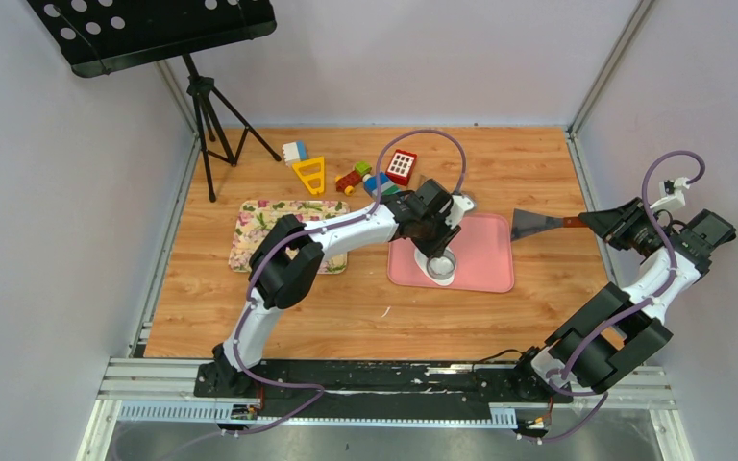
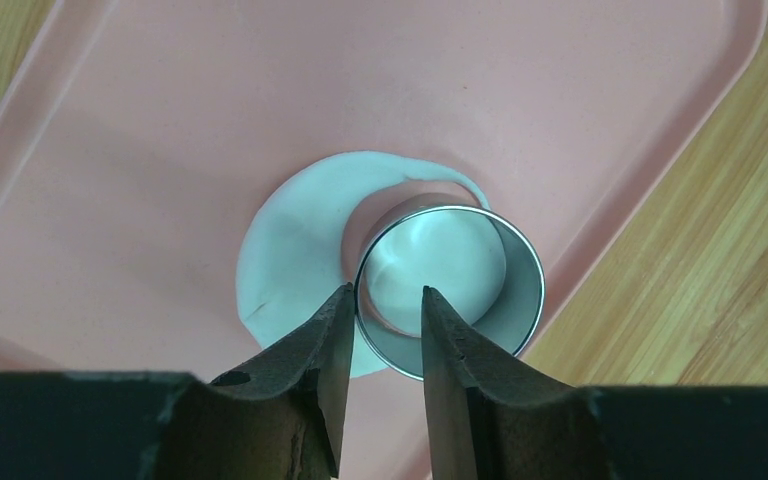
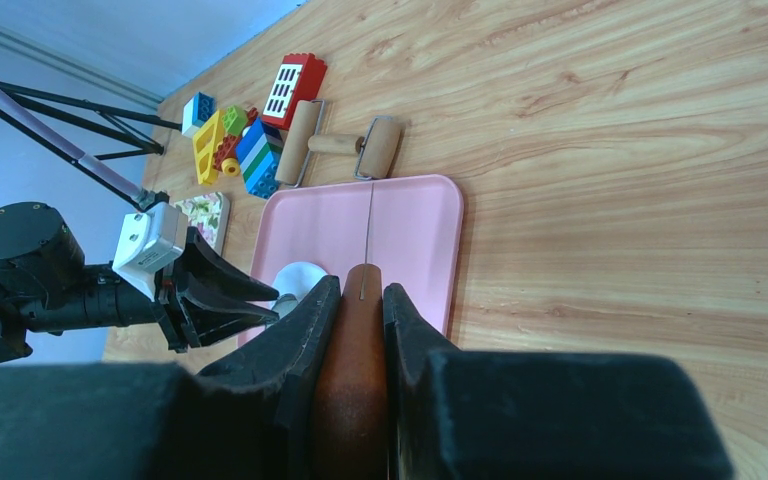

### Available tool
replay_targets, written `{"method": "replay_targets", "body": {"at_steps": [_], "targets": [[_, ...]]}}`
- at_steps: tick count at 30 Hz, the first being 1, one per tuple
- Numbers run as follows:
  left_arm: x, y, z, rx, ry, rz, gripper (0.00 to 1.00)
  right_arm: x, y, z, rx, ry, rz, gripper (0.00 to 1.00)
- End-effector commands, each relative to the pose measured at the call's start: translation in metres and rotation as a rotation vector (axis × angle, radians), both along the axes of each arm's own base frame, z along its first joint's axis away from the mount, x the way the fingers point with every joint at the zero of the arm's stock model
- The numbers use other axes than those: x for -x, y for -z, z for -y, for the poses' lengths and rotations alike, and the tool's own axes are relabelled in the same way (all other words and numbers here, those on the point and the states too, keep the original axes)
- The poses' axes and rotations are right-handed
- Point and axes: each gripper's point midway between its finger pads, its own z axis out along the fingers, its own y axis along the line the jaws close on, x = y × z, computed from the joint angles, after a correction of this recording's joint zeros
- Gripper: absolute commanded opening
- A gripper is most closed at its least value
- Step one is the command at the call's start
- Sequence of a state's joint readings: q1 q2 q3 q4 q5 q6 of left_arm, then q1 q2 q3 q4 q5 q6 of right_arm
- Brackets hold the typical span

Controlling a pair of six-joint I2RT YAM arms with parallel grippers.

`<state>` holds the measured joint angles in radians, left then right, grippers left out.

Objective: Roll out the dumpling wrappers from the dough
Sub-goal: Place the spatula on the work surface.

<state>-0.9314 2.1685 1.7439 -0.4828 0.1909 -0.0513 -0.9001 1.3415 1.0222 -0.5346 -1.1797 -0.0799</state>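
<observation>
Shows left pincer (image 2: 386, 292) apart, astride near wall of metal ring (image 2: 522, 290) standing on flattened dough (image 2: 290, 250) in pink tray (image 2: 160, 120); right pincer (image 3: 360, 285) clamped on scraper (image 3: 352, 370) handle.

I had the left arm (image 1: 346, 230) stretched far and to the right across the middle, wrist bent downward. The left gripper (image 2: 385, 292) pointed down at a slant, jaws parted a little. The right arm (image 1: 634, 298) stood folded at the right edge, its elbow low and near. The right gripper (image 3: 360, 285) aimed left, clamped on the scraper (image 3: 352, 390) handle.
</observation>
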Motion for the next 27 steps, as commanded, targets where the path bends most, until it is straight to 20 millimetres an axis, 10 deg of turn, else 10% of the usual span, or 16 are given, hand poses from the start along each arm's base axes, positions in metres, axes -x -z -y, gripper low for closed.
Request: {"method": "replay_targets", "body": {"at_steps": [1, 18, 27], "targets": [[-0.004, -0.008, 0.008, 0.029, -0.005, 0.010, 0.39, 0.000, -0.008, -0.001, -0.001, -0.022, 0.037, 0.00], [-0.022, -0.102, -0.009, 0.177, -0.060, 0.133, 0.99, -0.018, 0.022, 0.011, 0.008, 0.066, -0.069, 0.00], [-0.049, -0.122, -0.059, 0.191, -0.066, 0.175, 1.00, -0.075, 0.019, -0.016, -0.019, 0.043, -0.091, 0.00]]}}
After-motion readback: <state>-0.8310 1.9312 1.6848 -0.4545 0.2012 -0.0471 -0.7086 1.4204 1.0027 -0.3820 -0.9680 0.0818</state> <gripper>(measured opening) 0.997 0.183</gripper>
